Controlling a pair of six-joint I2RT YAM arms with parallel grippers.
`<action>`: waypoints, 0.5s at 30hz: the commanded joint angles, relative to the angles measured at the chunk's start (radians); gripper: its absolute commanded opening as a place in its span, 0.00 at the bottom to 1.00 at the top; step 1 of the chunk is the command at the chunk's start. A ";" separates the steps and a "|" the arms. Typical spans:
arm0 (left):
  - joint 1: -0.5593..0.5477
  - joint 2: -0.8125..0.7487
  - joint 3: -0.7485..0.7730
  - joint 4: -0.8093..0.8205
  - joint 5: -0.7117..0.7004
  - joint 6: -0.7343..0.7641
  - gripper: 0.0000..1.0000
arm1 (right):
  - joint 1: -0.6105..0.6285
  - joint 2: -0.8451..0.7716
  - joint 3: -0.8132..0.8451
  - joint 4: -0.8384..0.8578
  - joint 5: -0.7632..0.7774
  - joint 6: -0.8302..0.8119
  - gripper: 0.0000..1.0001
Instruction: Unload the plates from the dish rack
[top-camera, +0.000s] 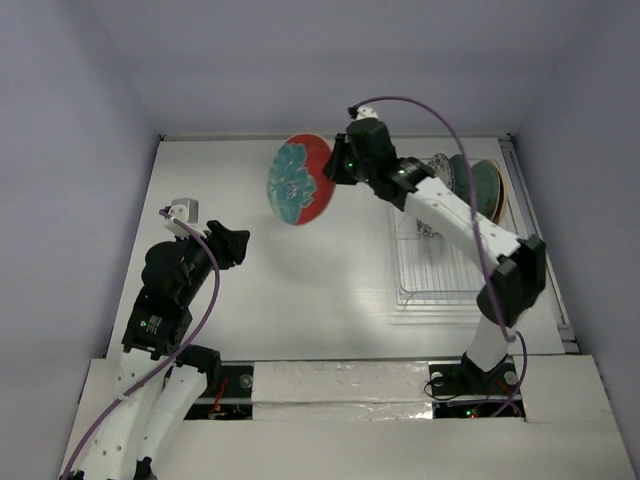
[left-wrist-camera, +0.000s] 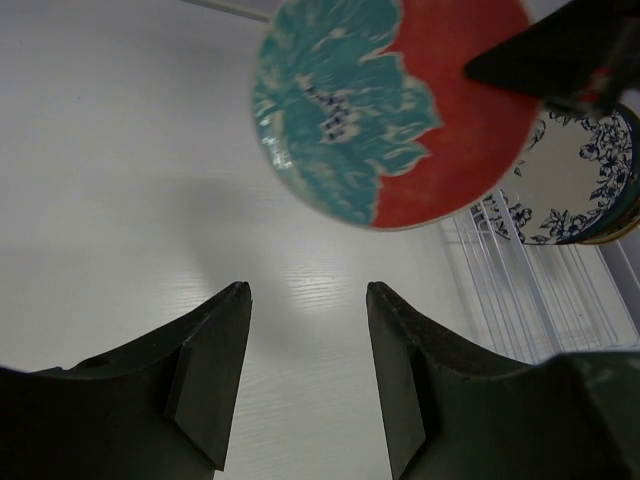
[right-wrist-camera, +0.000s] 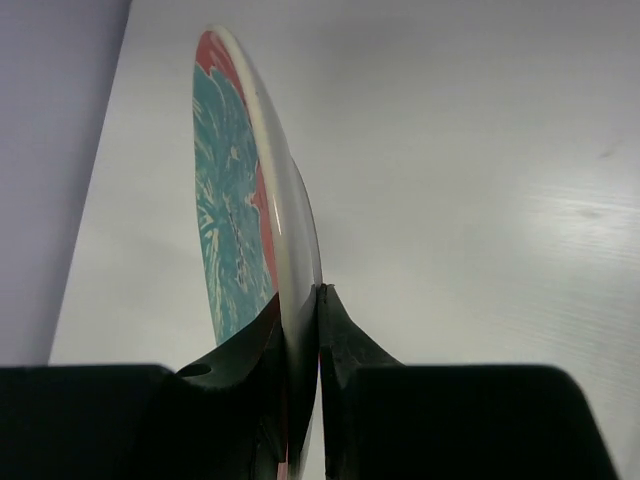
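The teal-and-red floral plate (top-camera: 300, 181) hangs on edge left of the dish rack (top-camera: 430, 272), other plates (top-camera: 490, 190) upright inside

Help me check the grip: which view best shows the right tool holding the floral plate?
Right wrist: the floral plate edge-on, rim pinched in the right tool. Top external and left wrist show its painted face, not the contact.

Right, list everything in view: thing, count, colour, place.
floral plate: one, teal and red, held on edge above mid-table
racked plates: at least three, blue-patterned white, dark teal, tan, rack's far end
dish rack: one, clear wire, table's right side
table: one, white, under everything
cables: two, purple, one along each arm
left gripper: one, black, open and empty, left side
right gripper: one, black, shut on the floral plate's rim
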 joint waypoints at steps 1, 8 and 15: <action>-0.004 -0.008 0.000 0.028 -0.008 -0.006 0.47 | -0.001 0.056 -0.003 0.311 -0.141 0.182 0.00; -0.004 -0.008 0.001 0.028 -0.007 -0.005 0.47 | -0.001 0.148 -0.141 0.426 -0.122 0.234 0.00; -0.004 -0.004 0.001 0.028 -0.007 -0.006 0.47 | -0.001 0.173 -0.321 0.510 -0.109 0.272 0.00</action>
